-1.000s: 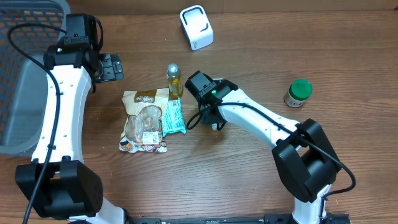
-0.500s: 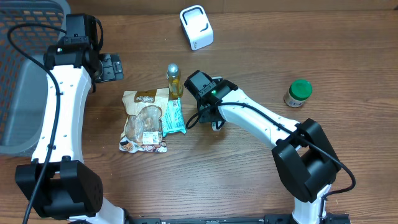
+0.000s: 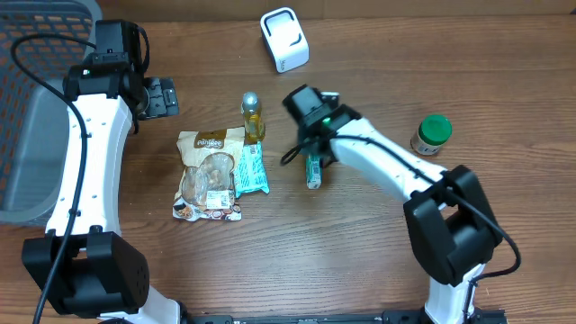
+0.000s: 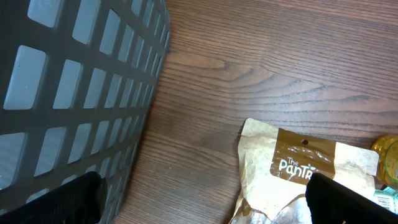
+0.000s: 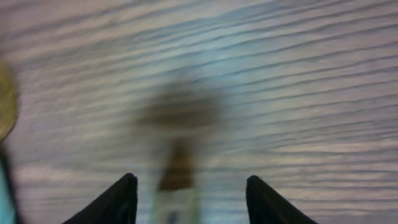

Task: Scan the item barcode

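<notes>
Brown wood-grain tabletop (image 3: 504, 54), matte, fills nearly the whole overhead view. A paler strip runs along its far edge. Grey lattice basket (image 3: 31, 108) sits at the far-left corner, and its wall also fills the left side of the left wrist view. White scanner (image 3: 284, 40) stands near the far edge, about mid-width.

Mid-tabletop cluster: small yellow bottle (image 3: 251, 117), tan snack bag (image 3: 209, 175) and teal packet (image 3: 252, 169). The packet lies along the bag's right edge, with the bottle just beyond the packet's far end. Small green-and-white tube (image 3: 312, 169) lies right of the packet, apart from it, just under the right arm (image 3: 378, 162). Green-lidded jar (image 3: 433, 134) stands toward the right edge, well apart from the rest.

Right jaws: released and spread. In the wrist view the tube sits between them with wood showing on either side; the view is blurred and no contact is seen. Left jaws: spread wide, holding nothing, on the left arm (image 3: 90, 153) over the wood between basket and snack bag.
</notes>
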Controlling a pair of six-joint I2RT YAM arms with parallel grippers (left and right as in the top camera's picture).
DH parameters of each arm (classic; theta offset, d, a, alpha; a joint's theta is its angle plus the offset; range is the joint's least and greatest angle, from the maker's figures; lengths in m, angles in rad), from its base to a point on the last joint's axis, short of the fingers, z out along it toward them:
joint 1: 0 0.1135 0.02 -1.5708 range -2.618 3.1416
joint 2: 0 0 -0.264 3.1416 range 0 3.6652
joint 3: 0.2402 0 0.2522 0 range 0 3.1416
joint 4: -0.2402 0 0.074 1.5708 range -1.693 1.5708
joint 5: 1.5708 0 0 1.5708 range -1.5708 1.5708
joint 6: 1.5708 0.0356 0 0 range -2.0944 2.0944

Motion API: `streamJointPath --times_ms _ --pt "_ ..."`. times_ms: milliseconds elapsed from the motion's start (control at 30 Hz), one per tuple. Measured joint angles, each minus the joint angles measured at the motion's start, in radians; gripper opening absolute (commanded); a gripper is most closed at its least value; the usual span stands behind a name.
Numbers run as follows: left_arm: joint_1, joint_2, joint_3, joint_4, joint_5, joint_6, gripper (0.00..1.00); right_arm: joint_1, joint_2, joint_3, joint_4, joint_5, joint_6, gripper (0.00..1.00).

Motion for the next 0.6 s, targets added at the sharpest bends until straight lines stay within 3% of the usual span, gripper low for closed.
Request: streamJointPath --times_ms 167,333,600 --pt "0.0 0.0 0.0 0.0 0.0 0.0 0.99 -0.053 0.0 0.0 -0.048 -0.048 0.02 0.33" --pt "0.0 0.0 0.0 0.0 0.0 0.0 1.0 -0.053 0.0 0.0 -0.096 -0.072 0.023 0.08" --pt "0.0 0.0 0.0 0.0 0.0 0.0 1.0 -0.052 0.0 0.0 -0.197 -0.121 0.031 0.04"
